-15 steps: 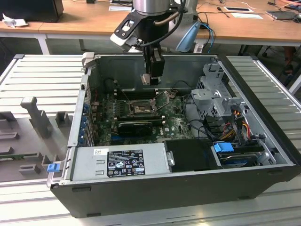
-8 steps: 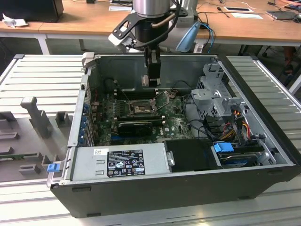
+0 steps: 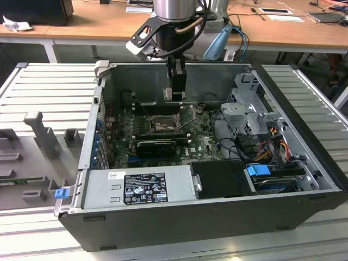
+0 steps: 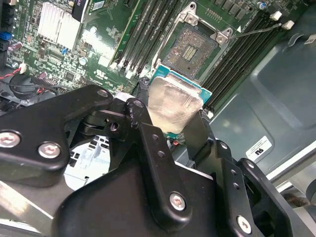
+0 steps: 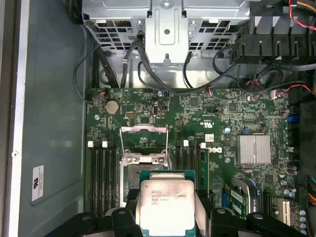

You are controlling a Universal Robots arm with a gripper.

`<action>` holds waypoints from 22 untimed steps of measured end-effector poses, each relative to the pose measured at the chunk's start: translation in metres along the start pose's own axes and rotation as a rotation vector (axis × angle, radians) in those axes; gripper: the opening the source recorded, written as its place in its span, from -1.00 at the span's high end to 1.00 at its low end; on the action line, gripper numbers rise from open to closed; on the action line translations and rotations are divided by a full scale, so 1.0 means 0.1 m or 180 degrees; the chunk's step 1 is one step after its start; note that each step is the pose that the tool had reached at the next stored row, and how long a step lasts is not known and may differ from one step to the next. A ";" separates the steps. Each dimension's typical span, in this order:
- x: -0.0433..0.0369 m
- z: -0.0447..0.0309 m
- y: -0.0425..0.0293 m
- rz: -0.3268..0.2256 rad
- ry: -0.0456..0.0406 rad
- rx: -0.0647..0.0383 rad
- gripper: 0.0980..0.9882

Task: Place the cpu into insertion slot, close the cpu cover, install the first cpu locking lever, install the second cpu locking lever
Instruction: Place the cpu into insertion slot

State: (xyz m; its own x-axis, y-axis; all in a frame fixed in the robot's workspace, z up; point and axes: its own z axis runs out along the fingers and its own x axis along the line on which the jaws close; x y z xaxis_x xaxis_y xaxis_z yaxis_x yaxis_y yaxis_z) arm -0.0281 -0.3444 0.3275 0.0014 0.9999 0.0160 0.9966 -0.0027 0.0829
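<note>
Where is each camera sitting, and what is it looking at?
Exterior view: outside the computer case, above its open side, looking down inside; the arm and gripper hang in from above.
First wrist view: on the arm, looking down at the motherboard; the gripper's black fingers hold the cpu.
Second wrist view: on the arm, looking slantwise past the gripper's links at the insertion slot.
Both wrist views share the held cpu and open slot.

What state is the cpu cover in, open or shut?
Open: the cpu cover stands raised off the bare insertion slot; the pincer holds the cpu.
</note>
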 end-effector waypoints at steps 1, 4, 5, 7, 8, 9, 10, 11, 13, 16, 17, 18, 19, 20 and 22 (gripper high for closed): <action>0.000 0.008 -0.001 0.0000 0.0001 0.0001 0.04; -0.001 0.018 -0.002 0.0000 0.0000 0.0002 0.04; -0.001 0.020 -0.002 0.0000 0.0000 0.0002 0.04; -0.001 0.023 -0.002 0.0000 0.0000 0.0002 0.04; -0.001 0.025 -0.002 0.0000 0.0000 0.0002 0.04; -0.001 0.027 -0.002 0.0000 0.0000 0.0002 0.04; -0.001 0.031 -0.002 0.0000 0.0000 0.0002 0.04; -0.001 0.033 -0.003 0.0000 0.0000 0.0002 0.04; -0.001 0.044 -0.004 0.0000 0.0000 0.0001 0.04; -0.001 0.056 -0.005 0.0000 0.0000 0.0002 0.04; -0.002 0.062 -0.005 0.0000 0.0000 0.0002 0.04; -0.002 0.070 -0.007 -0.0003 0.0001 0.0001 0.04; -0.002 0.085 -0.010 -0.0012 0.0004 0.0002 0.04; -0.002 0.102 -0.017 -0.0018 0.0008 0.0002 0.04; -0.003 0.139 -0.025 -0.0024 0.0013 0.0002 0.04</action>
State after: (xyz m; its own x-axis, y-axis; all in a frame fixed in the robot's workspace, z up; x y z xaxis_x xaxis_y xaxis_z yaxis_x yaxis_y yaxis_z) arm -0.0294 -0.3444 0.3134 -0.0065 0.9998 0.0194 0.9966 0.0049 0.0825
